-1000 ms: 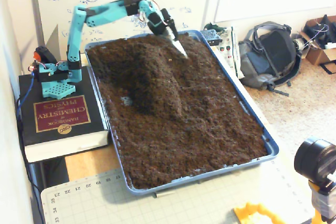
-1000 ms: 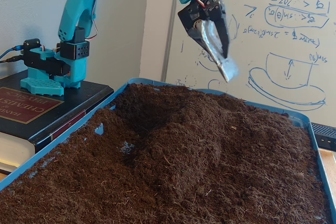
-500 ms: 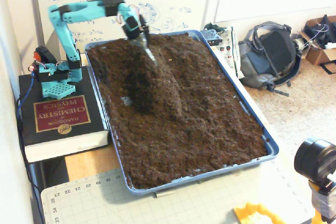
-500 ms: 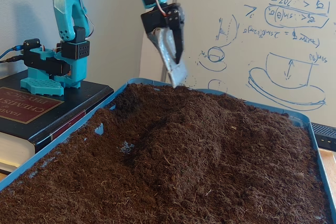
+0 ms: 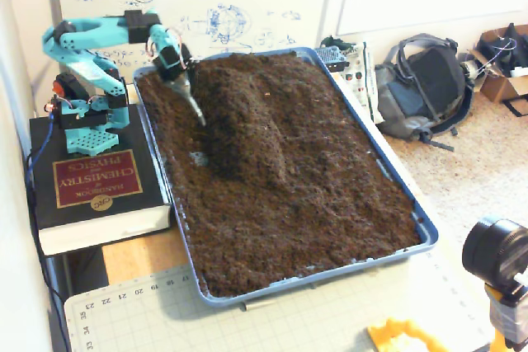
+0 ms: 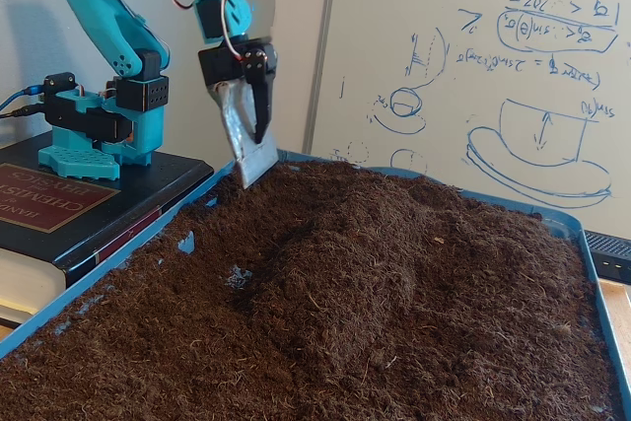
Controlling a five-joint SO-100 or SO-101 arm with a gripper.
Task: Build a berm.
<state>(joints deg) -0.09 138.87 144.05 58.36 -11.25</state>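
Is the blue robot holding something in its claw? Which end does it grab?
The gripper carries a flat silvery blade, like a little shovel, gripped at its top end. Whether it is clamped or fixed on cannot be told. The blade's bottom edge hangs just above the soil.

The tray [image 6: 138,242] runs off the lower edge in a fixed view, its near end unseen. The gripper [image 5: 196,110] shows large and clear there, its jaws at the blade's top end.

Readable text: book [image 5: 95,183] under my base, cover "HANDBOOK of CHEMISTRY and PHYSICS", upside down; cutting mat [image 5: 157,319], edge numbers 19–23, 33, 34; whiteboard [image 6: 532,66] scribbles illegible
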